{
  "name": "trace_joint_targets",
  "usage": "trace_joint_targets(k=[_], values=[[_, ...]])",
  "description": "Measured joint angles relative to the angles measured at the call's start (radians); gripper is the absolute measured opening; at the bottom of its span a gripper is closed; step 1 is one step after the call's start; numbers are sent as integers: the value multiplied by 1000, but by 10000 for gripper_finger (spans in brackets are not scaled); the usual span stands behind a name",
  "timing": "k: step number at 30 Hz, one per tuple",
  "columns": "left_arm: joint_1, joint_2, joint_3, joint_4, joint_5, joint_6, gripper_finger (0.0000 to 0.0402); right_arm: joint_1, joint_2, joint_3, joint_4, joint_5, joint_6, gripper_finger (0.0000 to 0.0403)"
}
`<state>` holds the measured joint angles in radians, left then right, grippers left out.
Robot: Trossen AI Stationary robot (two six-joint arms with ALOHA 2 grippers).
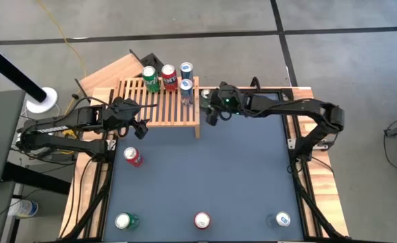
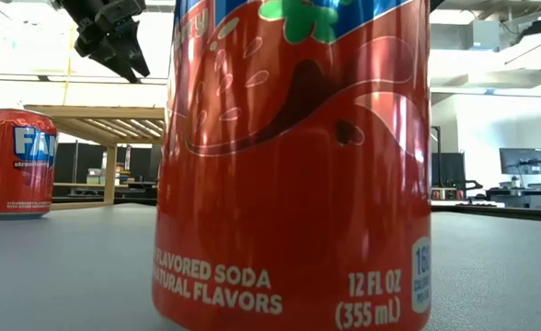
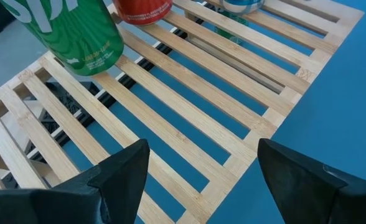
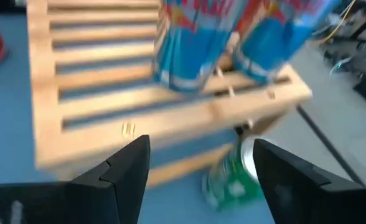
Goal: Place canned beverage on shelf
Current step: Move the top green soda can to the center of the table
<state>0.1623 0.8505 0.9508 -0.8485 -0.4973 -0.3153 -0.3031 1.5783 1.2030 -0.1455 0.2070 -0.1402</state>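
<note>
Even overhead light fell on my table [image 1: 205, 175], shadows faint. My right wrist picture was smeared with motion blur. In the low view bright windows glared behind, and highlights shone on the near red can [image 2: 293, 165].

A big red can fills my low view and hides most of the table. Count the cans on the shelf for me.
Observer: Four stand on the shelf, toward its back: a green shelf can, a red shelf can and two blue shelf cans.
Operator: Give me the right gripper.
Observer: The right gripper is open and empty, just off the shelf's right end.
Operator: Now the left one.
Observer: The left gripper is open and empty at the shelf's front left.
Operator: List the table cans I can't see.
Observer: A green front can at front left and a pale-topped can at front right.
</note>
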Motion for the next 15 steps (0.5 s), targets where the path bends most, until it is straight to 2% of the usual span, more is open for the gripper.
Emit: trace_joint_targets(k=[6,15], values=[[0,0,0,0,48,-1,288,20,-79,0,-237,-2,14,277],[0,0,0,2,49,-17,288,93,-197,-19,-553,-2,103,276]])
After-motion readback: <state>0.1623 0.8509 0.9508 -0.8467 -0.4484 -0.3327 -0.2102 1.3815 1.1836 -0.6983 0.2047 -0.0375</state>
